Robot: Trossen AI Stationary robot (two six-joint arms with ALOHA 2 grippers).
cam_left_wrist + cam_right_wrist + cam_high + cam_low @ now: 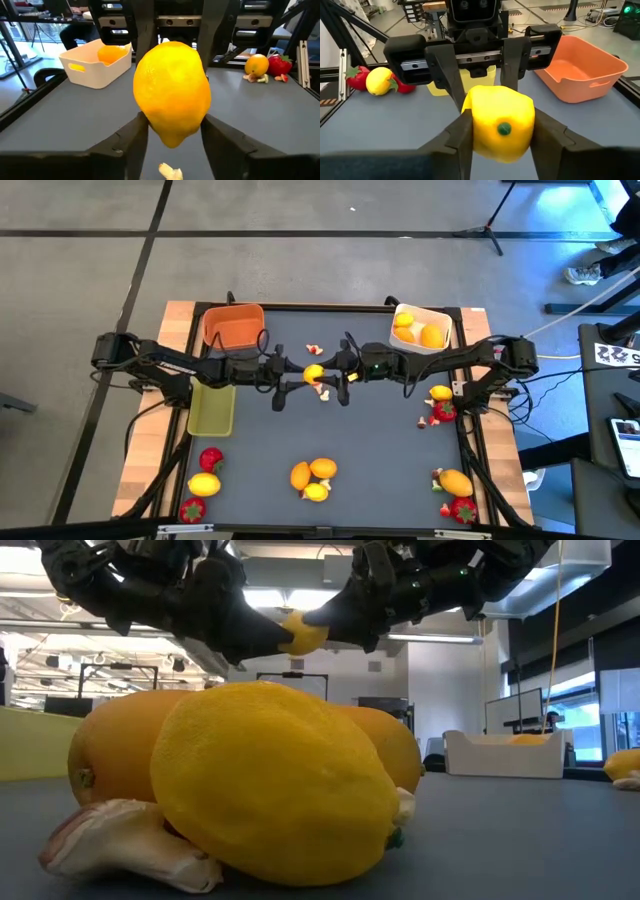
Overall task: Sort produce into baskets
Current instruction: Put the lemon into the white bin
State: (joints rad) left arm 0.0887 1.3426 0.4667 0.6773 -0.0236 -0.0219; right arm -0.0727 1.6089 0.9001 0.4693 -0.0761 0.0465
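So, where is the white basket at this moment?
In the high view the white basket sits at the table's far edge on the right side, with yellow and orange fruit inside, just behind the right arm.

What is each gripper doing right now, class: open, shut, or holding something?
Left gripper: closed on the round yellow toy lemon, above the table's middle.
Right gripper: closed on the same lemon from the opposite side.
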